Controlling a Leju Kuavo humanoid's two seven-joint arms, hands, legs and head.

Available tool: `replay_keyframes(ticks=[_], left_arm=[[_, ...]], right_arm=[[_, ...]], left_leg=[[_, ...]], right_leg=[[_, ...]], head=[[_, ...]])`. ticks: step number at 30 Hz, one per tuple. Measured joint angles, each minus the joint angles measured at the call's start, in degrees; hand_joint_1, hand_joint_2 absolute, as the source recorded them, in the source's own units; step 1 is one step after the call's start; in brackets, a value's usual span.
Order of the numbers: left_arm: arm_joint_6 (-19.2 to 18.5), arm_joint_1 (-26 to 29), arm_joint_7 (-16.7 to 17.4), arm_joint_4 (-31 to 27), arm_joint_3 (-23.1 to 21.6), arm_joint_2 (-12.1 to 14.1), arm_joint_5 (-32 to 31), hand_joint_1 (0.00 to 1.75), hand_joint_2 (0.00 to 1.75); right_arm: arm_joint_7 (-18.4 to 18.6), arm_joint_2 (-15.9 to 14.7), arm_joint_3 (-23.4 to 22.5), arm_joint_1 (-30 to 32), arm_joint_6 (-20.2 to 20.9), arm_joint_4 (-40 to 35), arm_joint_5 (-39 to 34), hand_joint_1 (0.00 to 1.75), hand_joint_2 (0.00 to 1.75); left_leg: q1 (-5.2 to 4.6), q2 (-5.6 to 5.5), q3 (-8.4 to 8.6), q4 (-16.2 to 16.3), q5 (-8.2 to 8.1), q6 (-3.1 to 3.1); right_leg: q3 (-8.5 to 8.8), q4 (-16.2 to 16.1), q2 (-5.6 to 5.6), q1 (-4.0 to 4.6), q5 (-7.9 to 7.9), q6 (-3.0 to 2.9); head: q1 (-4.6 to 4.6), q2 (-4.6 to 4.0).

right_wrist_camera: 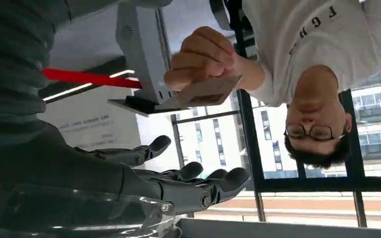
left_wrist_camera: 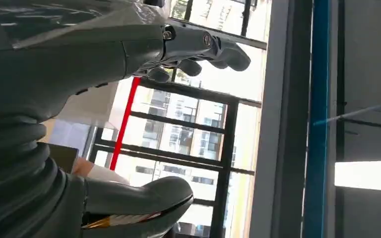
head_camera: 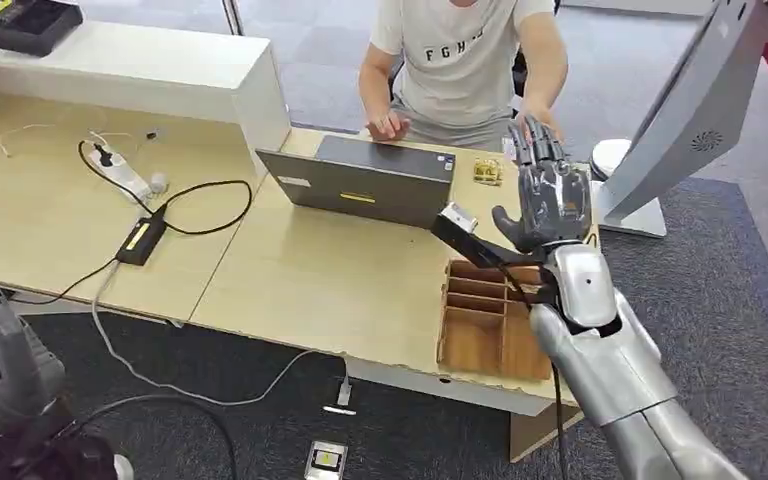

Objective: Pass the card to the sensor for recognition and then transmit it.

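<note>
A person's hand [right_wrist_camera: 203,57] holds the pale card [right_wrist_camera: 206,91] by one end, just beyond my right hand's fingertips [right_wrist_camera: 238,176]. My right hand [head_camera: 552,195] is raised over the desk's far right corner with its fingers spread and upright and nothing in it; it stands right in front of the person's hand [head_camera: 538,118]. The grey sensor terminal [head_camera: 695,110] leans on its stand to the right of that hand, and the right wrist view shows it [right_wrist_camera: 139,49] behind the card. My left hand [head_camera: 0,350] is held up at the left, off the desk, holding nothing.
A grey laptop [head_camera: 370,180] lies open at the desk's far side facing the seated person [head_camera: 460,60]. A wooden divided box [head_camera: 490,325] sits under my right forearm. A power strip [head_camera: 125,175], a black adapter [head_camera: 140,240] and cables trail over the left desk and the floor.
</note>
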Motion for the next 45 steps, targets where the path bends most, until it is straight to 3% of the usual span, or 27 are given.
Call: replay_keyframes(ticks=[3,4,5,8,25,38,45], left_arm=[[0.02,-0.04,0.0,0.11,-0.02,0.15,0.15,0.0,1.75],[0.02,-0.04,0.0,0.13,-0.02,0.17,0.15,0.0,1.75],[0.11,-0.04,0.0,0.13,-0.02,0.2,0.17,0.0,1.75],[0.61,-0.01,0.0,0.13,-0.02,0.26,0.17,0.0,1.75],[1.07,0.13,0.0,0.24,-0.24,1.05,1.01,0.0,1.75],[1.81,0.77,0.0,0.0,-0.22,1.05,0.0,0.0,1.75],[-0.26,2.91,0.0,-0.9,0.72,0.17,-0.44,0.0,1.75]], right_arm=[[0.5,0.42,0.31,-0.36,0.0,1.95,0.07,0.0,1.75],[0.55,0.5,0.39,-0.44,0.0,2.56,0.13,0.47,1.75],[0.57,0.59,0.48,-0.47,0.11,2.98,0.22,1.52,1.75],[0.61,0.77,0.72,-0.54,0.44,4.44,0.2,1.75,1.75],[0.63,0.57,0.79,-0.13,1.97,7.57,0.39,1.75,1.75],[-0.52,0.35,0.57,0.26,0.68,7.15,-1.84,1.75,1.75],[1.29,-2.69,-1.23,2.64,-0.37,2.71,-5.01,1.75,1.75]], left_leg=[[0.0,0.0,0.0,0.0,0.0,0.0],[0.0,0.0,0.0,0.0,0.0,0.0],[0.0,0.0,0.01,0.0,0.0,0.0],[0.0,0.0,0.01,0.0,0.0,0.0],[-0.01,0.02,0.03,0.01,0.0,0.0],[0.0,0.03,0.03,0.01,0.0,0.0],[-0.03,0.03,0.04,0.03,-0.01,0.0]], right_leg=[[0.0,0.0,0.0,0.0,0.0,0.0],[0.0,0.0,0.0,0.0,0.0,0.0],[0.0,0.0,0.0,0.0,0.0,0.0],[0.0,0.0,0.0,0.0,0.0,0.0],[0.0,0.0,0.01,0.0,0.0,0.0],[0.0,0.0,0.02,0.0,0.01,0.0],[-0.02,-0.02,0.02,-0.01,0.01,0.0]], head=[[0.0,0.0],[0.0,0.0],[0.0,0.0],[0.0,0.0],[0.0,0.0],[0.0,0.0],[-0.02,0.0]])
